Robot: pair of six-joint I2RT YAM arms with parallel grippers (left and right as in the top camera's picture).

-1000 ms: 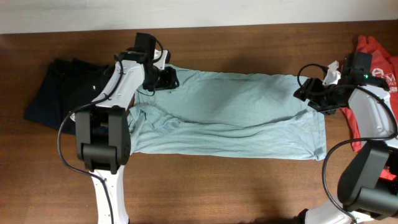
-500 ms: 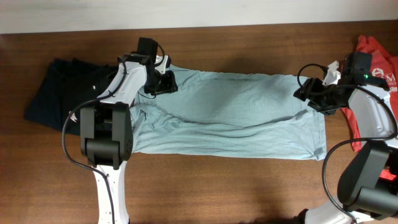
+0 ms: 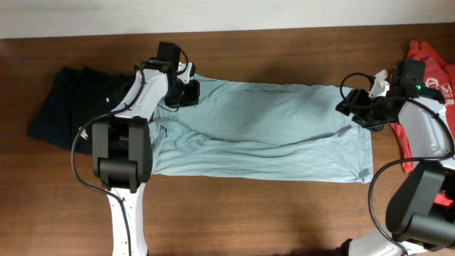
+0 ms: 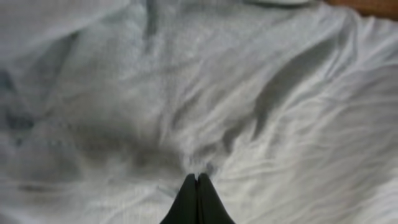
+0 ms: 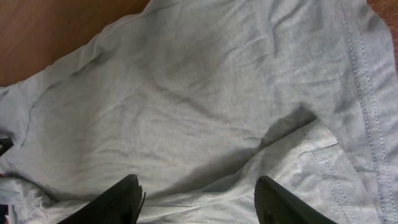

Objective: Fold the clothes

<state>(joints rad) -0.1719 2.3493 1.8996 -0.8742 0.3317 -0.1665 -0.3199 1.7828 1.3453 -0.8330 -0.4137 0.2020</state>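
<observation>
The pale grey-blue T-shirt [image 3: 270, 131] lies spread across the table's middle, folded lengthwise with wrinkles near its left end. My left gripper [image 3: 190, 92] rests on its upper left part. In the left wrist view the gripper [image 4: 197, 179] is shut, with a small pucker of the shirt's cloth [image 4: 261, 93] pinched at the tips. My right gripper [image 3: 353, 111] hovers at the shirt's upper right end, and the right wrist view shows it [image 5: 198, 186] open, one finger either side of a fold in the cloth [image 5: 205, 93].
A navy T-shirt [image 3: 60, 107] lies crumpled at the far left, beside the left arm. A red white-lettered T-shirt [image 3: 435, 75] lies at the right edge behind the right arm. Bare wooden table [image 3: 249, 213] runs along the front.
My left gripper's jaws have closed onto the shirt's cloth near its upper left. The right arm and the shirt's lay have not moved.
</observation>
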